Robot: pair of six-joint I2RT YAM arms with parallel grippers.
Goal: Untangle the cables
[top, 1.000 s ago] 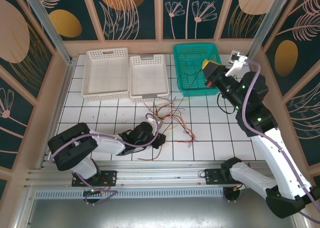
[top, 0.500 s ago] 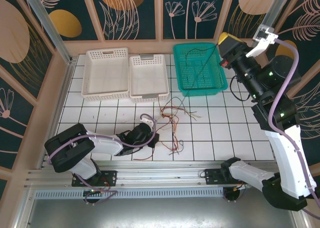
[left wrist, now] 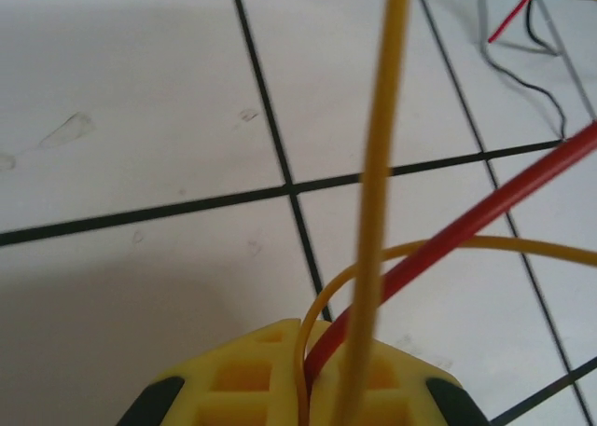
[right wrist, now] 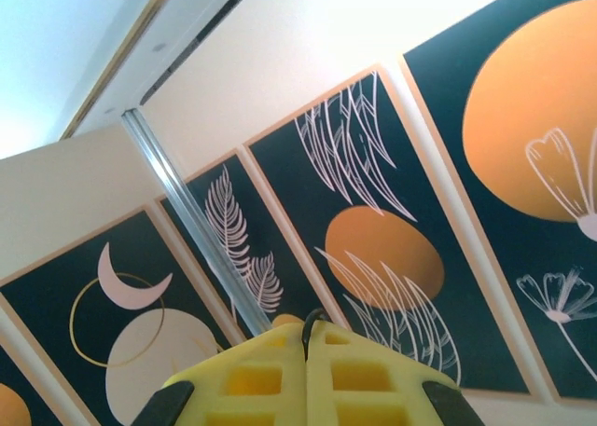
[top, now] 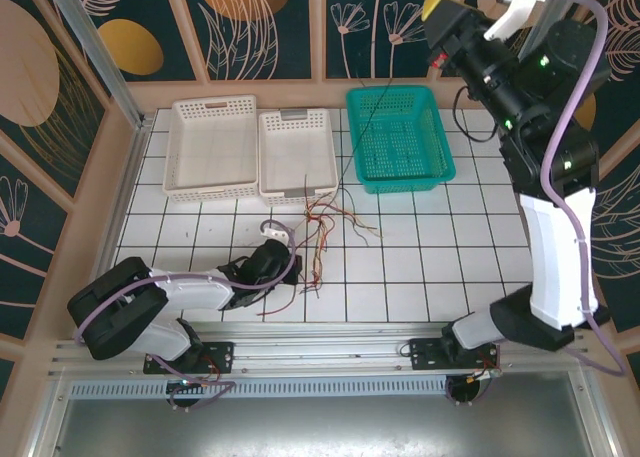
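Left gripper (left wrist: pixel 308 370): we see its fingers pressed together, pinching a yellow wire (left wrist: pixel 382 165) and a red wire (left wrist: pixel 522 188) that come out of the seam between them.
Left arm: here we find it stretched low over the table (top: pixel 450 247), its gripper down at the near left edge of the tangle.
Right gripper (right wrist: pixel 306 351): its fingers are squeezed tight, and we spot a black wire (right wrist: pixel 310 316) nipped at the seam.
Right arm: we see it reared up high over the far right corner, its gripper aimed at the wall panels (right wrist: pixel 373 258).
Cables (top: pixel 325 222): a loose tangle of red, black and yellow-orange strands lies on the white tiles mid-table, just right of the left gripper and near the front of the trays.
Black wire's path: we follow a thin dark line up from the tangle, past the left side of the green basket (top: pixel 398 182), toward the raised gripper.
Far row: 2 white trays (top: pixel 210 189) sit side by side, the basket just beside them on the right.
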